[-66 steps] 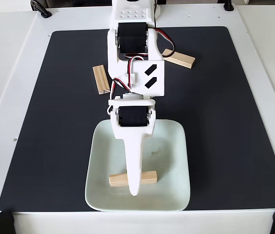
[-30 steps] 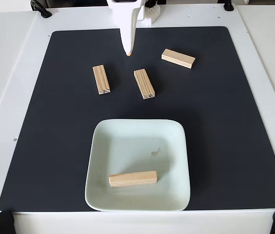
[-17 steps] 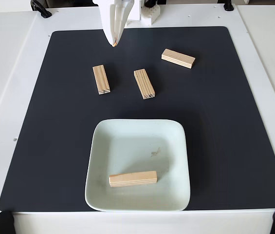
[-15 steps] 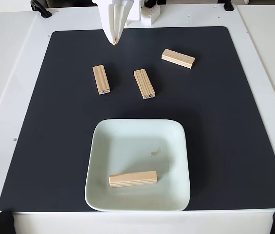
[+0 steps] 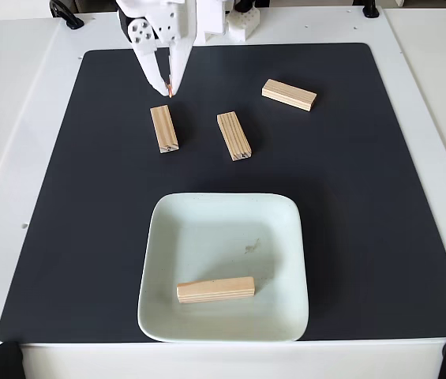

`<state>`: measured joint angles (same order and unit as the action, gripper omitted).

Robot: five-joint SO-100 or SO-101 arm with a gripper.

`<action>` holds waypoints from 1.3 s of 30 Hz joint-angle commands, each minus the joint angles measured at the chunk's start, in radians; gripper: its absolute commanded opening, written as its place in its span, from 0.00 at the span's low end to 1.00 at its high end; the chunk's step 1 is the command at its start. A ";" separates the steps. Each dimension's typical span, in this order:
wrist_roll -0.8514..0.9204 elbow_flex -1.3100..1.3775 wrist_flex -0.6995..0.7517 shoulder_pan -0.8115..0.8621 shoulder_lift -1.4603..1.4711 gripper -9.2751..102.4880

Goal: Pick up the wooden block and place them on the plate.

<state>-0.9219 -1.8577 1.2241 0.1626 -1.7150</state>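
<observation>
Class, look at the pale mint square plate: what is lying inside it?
One light wooden block lies flat inside the pale mint square ceramic plate, near its front edge. A faint smudge marks the centre. Nothing covers the plate.

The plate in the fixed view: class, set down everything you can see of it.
The plate is a pale mint-white square with rounded corners and a raised rim; it looks like glazed ceramic. It lies flat on the black mat, near the mat's front edge. One wooden block lies lengthwise in its front part. A small dark smudge marks the middle. Nothing else touches it.
</observation>
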 commanded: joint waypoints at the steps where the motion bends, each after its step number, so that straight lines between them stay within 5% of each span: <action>1: -0.023 0.118 0.005 0.031 0.092 0.08; 9: -0.008 0.164 0.006 0.041 0.199 0.10; 19: 0.054 0.083 0.006 0.032 0.193 0.43; 39: 0.037 0.094 0.081 -0.028 0.206 0.43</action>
<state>-0.8774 -1.7748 1.3070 0.1442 -1.5048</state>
